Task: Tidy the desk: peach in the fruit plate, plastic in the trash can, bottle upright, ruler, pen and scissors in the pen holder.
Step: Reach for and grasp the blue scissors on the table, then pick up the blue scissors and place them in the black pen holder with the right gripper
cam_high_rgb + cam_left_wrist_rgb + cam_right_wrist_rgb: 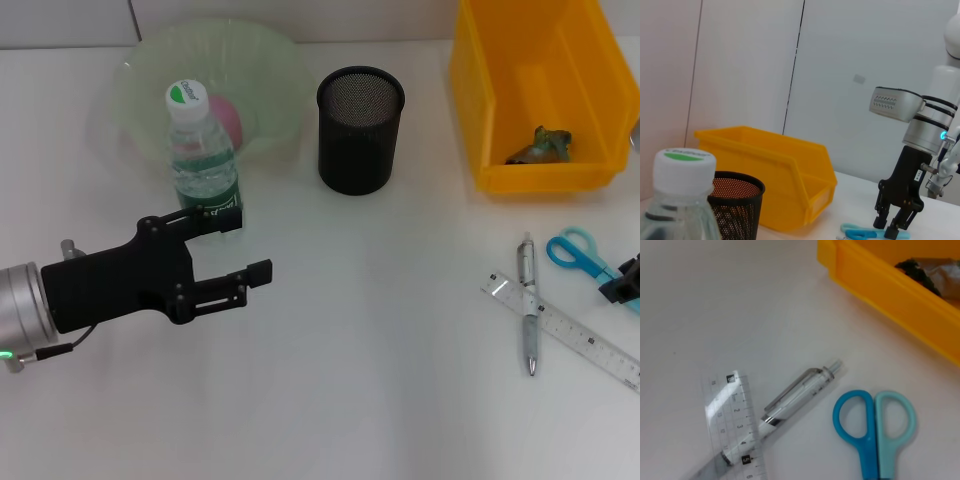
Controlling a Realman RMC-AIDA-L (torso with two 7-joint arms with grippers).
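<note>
A clear water bottle [203, 150] with a white cap stands upright in front of the green fruit plate [270, 60], which holds the pink peach [229, 117]. My left gripper [238, 248] is open and empty, just in front of the bottle's base. The black mesh pen holder [360, 130] stands mid-table. The pen [528, 315] lies across the clear ruler [570, 332], with the blue scissors [580, 255] beside them. My right gripper [892, 227] is low over the scissors' blades [865, 232], fingers apart. Crumpled plastic [540, 147] lies in the yellow bin [590, 60].
The yellow bin stands at the back right, close to the scissors handles [874, 420]. The pen [800, 395] and ruler [735, 425] overlap near the table's right edge. The bottle cap [684, 170] and pen holder [735, 205] show in the left wrist view.
</note>
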